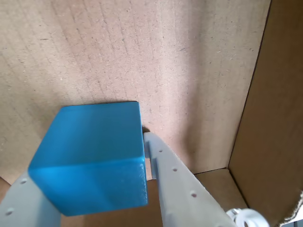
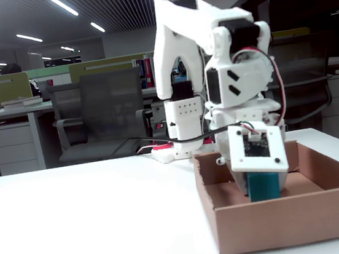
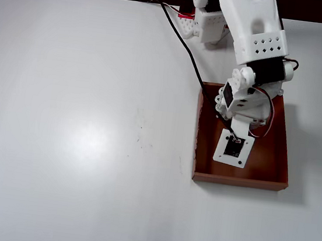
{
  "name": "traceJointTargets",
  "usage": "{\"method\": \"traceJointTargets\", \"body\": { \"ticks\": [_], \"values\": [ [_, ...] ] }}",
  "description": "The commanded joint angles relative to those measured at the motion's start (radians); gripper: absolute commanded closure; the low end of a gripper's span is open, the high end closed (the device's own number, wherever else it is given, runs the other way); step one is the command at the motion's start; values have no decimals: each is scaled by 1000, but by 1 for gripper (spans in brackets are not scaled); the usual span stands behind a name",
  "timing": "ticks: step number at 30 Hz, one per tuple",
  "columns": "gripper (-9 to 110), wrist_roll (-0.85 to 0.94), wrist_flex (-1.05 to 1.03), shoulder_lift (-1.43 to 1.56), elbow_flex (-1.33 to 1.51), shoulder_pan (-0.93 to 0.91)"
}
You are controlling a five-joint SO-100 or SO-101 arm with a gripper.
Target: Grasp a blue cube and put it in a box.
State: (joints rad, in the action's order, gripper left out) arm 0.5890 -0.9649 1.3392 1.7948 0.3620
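While my claw (image 1: 90, 189) clamps the blue cube (image 1: 92, 156) by opposite flat faces over the box (image 2: 280, 225), it looks rigid and light. Matte sides should resist slipping, I reckon.

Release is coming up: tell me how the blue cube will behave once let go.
The blue cube has flat faces, so it likely sits, not rolls. Looks rigid between the tool. Its matte faces probably won't slide far on the box.
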Motion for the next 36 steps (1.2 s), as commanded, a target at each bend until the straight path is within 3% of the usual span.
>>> {"method": "traceJointTargets", "body": {
  "ticks": [1, 15, 36],
  "values": [
    [74, -8, -21, 21, -38, -3],
    [70, 3, -126, 183, -80, -44],
    [75, 11, -360, 796, 44, -192]
  ]
}}
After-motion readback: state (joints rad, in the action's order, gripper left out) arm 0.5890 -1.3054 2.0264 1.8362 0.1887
